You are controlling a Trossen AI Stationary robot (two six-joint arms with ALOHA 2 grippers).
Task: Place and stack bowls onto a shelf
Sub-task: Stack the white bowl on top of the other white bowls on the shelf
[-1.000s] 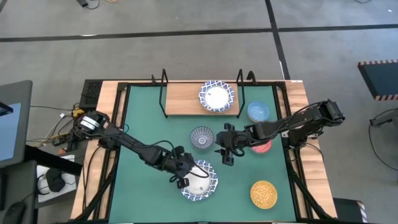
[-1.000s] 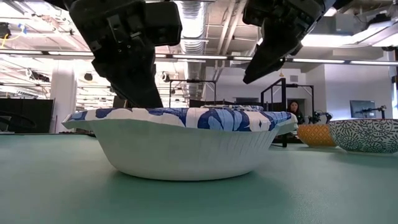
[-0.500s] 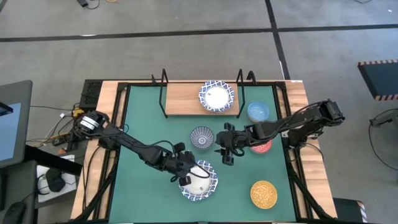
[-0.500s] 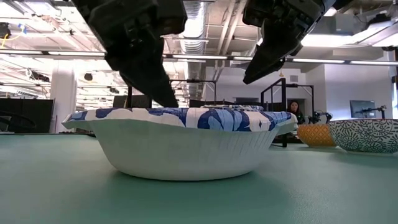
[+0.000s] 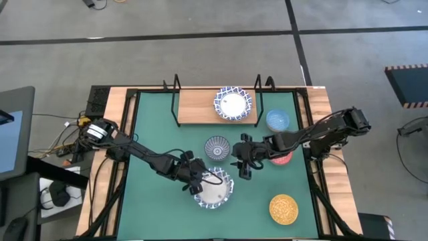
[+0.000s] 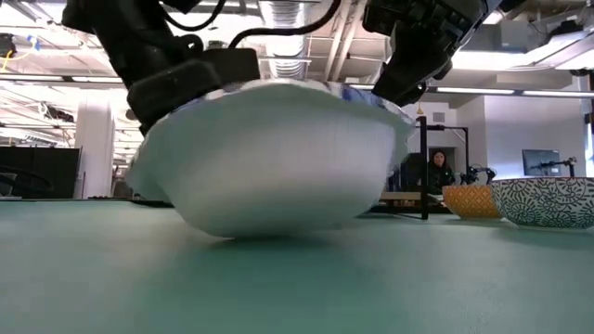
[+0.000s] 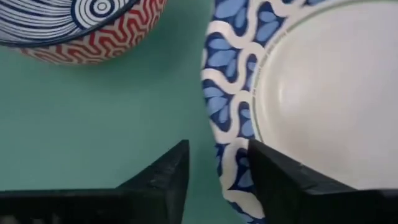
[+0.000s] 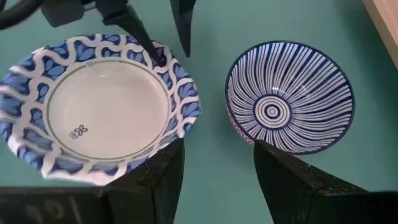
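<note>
High view: green mat (image 5: 154,120) covers most of the table and serves as the landmark for all positions. Wooden shelf (image 5: 197,107) sits along the mat's far edge, black wire posts upright at its ends. One wide blue-and-white bowl (image 5: 233,104) rests on the shelf board, toward its right end.

Left arm (image 5: 140,155) reaches from the mat's left edge to the near-centre. Right arm (image 5: 314,134) reaches in from the mat's right edge.

Second wide blue-and-white bowl (image 5: 214,189) is at the mat's near-centre. Low view shows it tilted, the left gripper's side raised, underside still touching the mat.

Left gripper (image 5: 196,181) is at that bowl's rim. Left wrist view: fingers parted, one finger (image 7: 273,180) over the patterned rim, the other outside it above bare mat. Cannot tell whether they press the rim.

Right gripper (image 5: 243,161) hovers over the mat centre, between the tilted bowl and the striped bowl, fingers part open, holding nothing.

Smaller bowls, all on the mat: striped blue bowl (image 5: 217,148) at centre; light blue bowl (image 5: 277,120) just right of the shelf; red bowl (image 5: 282,157) partly under the right arm; yellow-gold bowl (image 5: 283,208) at the near right corner.
</note>
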